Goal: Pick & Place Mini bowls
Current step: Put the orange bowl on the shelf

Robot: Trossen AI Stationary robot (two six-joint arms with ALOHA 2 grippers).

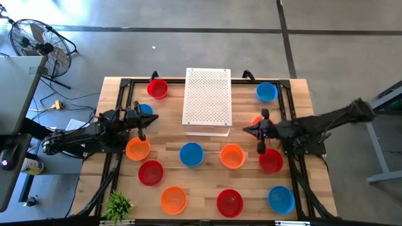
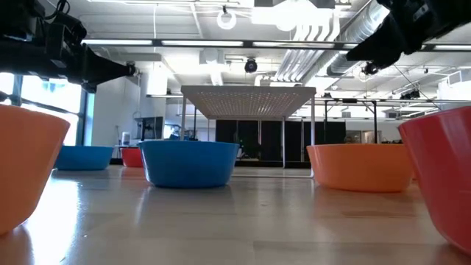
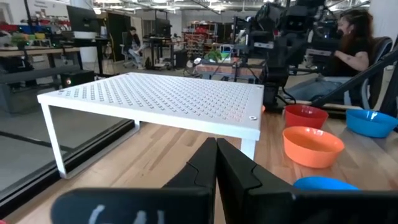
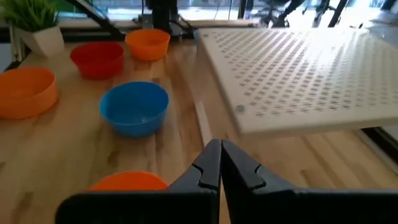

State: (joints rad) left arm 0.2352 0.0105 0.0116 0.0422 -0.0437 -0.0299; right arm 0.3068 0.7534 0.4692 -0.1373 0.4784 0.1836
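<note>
While both arms hover empty over bench, mini bowls (image 1: 191, 154) lie scattered singly along front half and rear corners. Left gripper (image 1: 152, 117) pressed together; blue bowl partly under the arm, nearest. Right gripper (image 1: 246, 130) pressed together.

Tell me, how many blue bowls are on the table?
4 blue bowls: one right of the white rack, one partly under the left arm, one mid-table, one at the overhead view's lower right. Others may hide under arms.
</note>
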